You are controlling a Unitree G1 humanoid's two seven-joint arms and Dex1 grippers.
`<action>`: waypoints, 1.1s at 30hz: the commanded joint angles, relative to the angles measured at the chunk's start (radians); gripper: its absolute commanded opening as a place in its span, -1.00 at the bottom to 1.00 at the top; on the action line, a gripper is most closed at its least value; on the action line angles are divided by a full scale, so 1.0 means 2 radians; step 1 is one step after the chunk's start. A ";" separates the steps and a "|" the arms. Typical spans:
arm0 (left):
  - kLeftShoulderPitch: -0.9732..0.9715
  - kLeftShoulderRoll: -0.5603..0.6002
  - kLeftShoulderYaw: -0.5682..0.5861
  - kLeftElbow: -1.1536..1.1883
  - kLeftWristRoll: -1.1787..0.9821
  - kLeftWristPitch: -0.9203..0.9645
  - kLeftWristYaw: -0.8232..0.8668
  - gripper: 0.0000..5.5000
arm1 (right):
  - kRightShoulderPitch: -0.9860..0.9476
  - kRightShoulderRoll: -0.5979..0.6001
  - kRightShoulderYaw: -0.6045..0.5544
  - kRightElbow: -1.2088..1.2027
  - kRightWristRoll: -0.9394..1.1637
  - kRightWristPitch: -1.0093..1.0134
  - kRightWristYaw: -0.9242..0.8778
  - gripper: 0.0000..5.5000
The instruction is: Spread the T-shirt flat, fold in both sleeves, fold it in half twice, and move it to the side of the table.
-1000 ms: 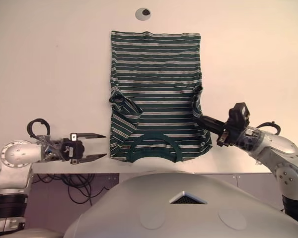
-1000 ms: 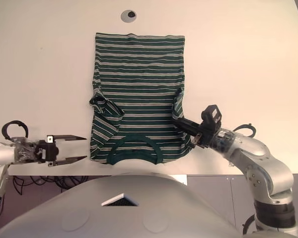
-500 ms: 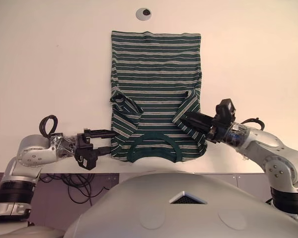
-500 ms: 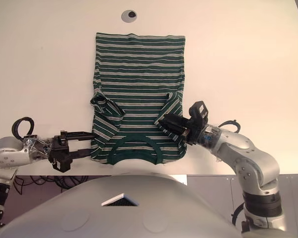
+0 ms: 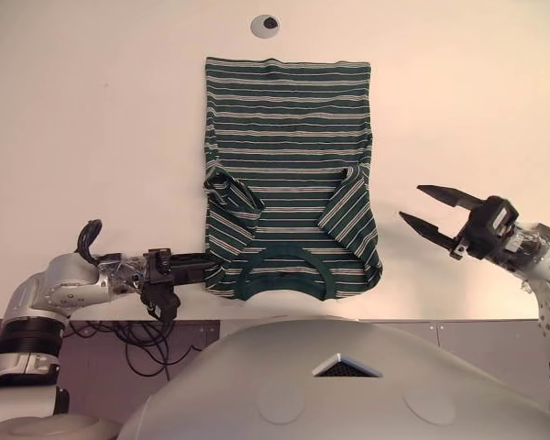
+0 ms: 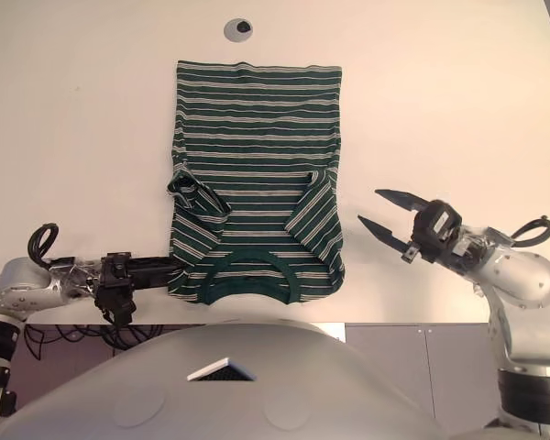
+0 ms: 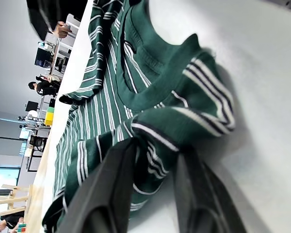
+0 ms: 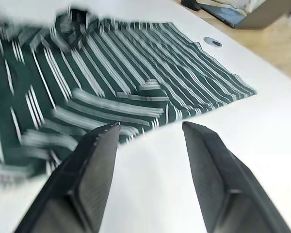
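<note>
The left gripper [image 5: 206, 264] clamps a corner of the T-shirt [image 5: 289, 137] between its fingers, likely to fold that side in, while the right gripper [image 5: 411, 202] hangs spread and empty beside it.

- Dark green fabric T-shirt [image 5: 289, 119]: thin white stripes, plain green collar.
- Flat white table [image 5: 92, 137]: plain.
- Round grey table grommet [image 5: 269, 24]: dark centre.

- Left gripper [image 5: 206, 264]: tips lost against the T-shirt [image 5: 289, 137] shoulder corner in the eye views.
- T-shirt collar end: stripes blurred, right wrist view.
- Round disc [image 5: 269, 24] beyond T-shirt hem: too small to identify.
</note>
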 commanded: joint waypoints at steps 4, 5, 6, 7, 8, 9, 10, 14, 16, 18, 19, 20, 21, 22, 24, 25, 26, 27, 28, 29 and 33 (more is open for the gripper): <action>0.007 0.011 -0.056 0.002 0.030 0.033 0.008 -0.90 | 0.020 -0.075 0.050 0.091 -0.210 -0.291 -0.013 -0.14; 0.005 0.013 -0.061 0.000 0.029 0.037 0.011 -0.94 | 0.023 -0.075 0.059 0.092 -0.217 -0.306 -0.019 -0.14; 0.003 0.015 -0.067 -0.002 0.028 0.040 0.015 -0.97 | 0.023 -0.074 0.067 0.094 -0.224 -0.319 -0.026 -0.14; 0.002 0.017 -0.071 -0.003 0.028 0.043 0.018 -0.99 | 0.020 -0.071 0.074 0.095 -0.227 -0.332 -0.033 -0.14; 0.002 0.019 -0.075 -0.004 0.028 0.046 0.022 -0.99 | 0.016 -0.068 0.081 0.097 -0.228 -0.341 -0.041 -0.14; 0.002 0.022 -0.078 -0.004 0.028 0.048 0.025 -0.99 | 0.009 -0.065 0.088 0.097 -0.230 -0.350 -0.048 -0.14; 0.002 0.024 -0.080 -0.005 0.029 0.049 0.029 -0.99 | 0.002 -0.062 0.094 0.098 -0.233 -0.357 -0.056 -0.14; -0.003 0.028 -0.091 -0.005 0.032 0.054 0.041 -0.99 | -0.022 -0.052 0.121 0.102 -0.253 -0.365 -0.080 -0.14; -0.007 0.030 -0.096 -0.004 0.033 0.056 0.045 -1.00 | -0.029 -0.050 0.132 0.101 -0.262 -0.363 -0.090 -0.23; -0.008 0.032 -0.099 -0.004 0.034 0.056 0.050 -1.00 | -0.033 -0.051 0.140 0.102 -0.270 -0.360 -0.099 -0.33; -0.008 0.033 -0.100 -0.005 0.034 0.057 0.052 -1.00 | -0.036 -0.053 0.143 0.104 -0.275 -0.359 -0.103 -0.43; -0.008 0.034 -0.102 -0.006 0.035 0.057 0.054 -1.00 | -0.037 -0.055 0.146 0.105 -0.279 -0.358 -0.108 -0.47; -0.008 0.034 -0.103 -0.007 0.035 0.058 0.056 -1.00 | -0.038 -0.056 0.147 0.106 -0.281 -0.357 -0.111 -0.54; -0.008 0.035 -0.104 -0.007 0.035 0.058 0.058 -1.00 | -0.039 -0.058 0.149 0.106 -0.283 -0.356 -0.116 -0.62; -0.008 0.036 -0.106 -0.008 0.036 0.060 0.062 -1.00 | -0.041 -0.060 0.155 0.107 -0.283 -0.355 -0.121 -0.76; -0.009 0.037 -0.108 -0.010 0.036 0.061 0.064 -1.00 | -0.041 -0.061 0.160 0.107 -0.280 -0.354 -0.123 -0.83; -0.010 0.037 -0.110 -0.012 0.035 0.062 0.065 -1.00 | -0.040 -0.063 0.164 0.107 -0.275 -0.353 -0.123 -0.89; -0.011 0.037 -0.112 -0.013 0.035 0.063 0.066 -1.00 | -0.039 -0.064 0.169 0.107 -0.268 -0.351 -0.123 -0.94; -0.012 0.038 -0.114 -0.014 0.033 0.064 0.067 -1.00 | -0.036 -0.066 0.174 0.105 -0.252 -0.346 -0.120 -0.99; -0.012 0.039 -0.116 -0.014 0.030 0.066 0.068 -1.00 | -0.034 -0.068 0.179 0.103 -0.234 -0.340 -0.117 -1.00; 0.034 0.126 -0.201 -0.124 -0.234 0.226 -0.026 -1.00 | 0.023 -0.121 0.213 0.047 -0.009 -0.231 -0.043 -1.00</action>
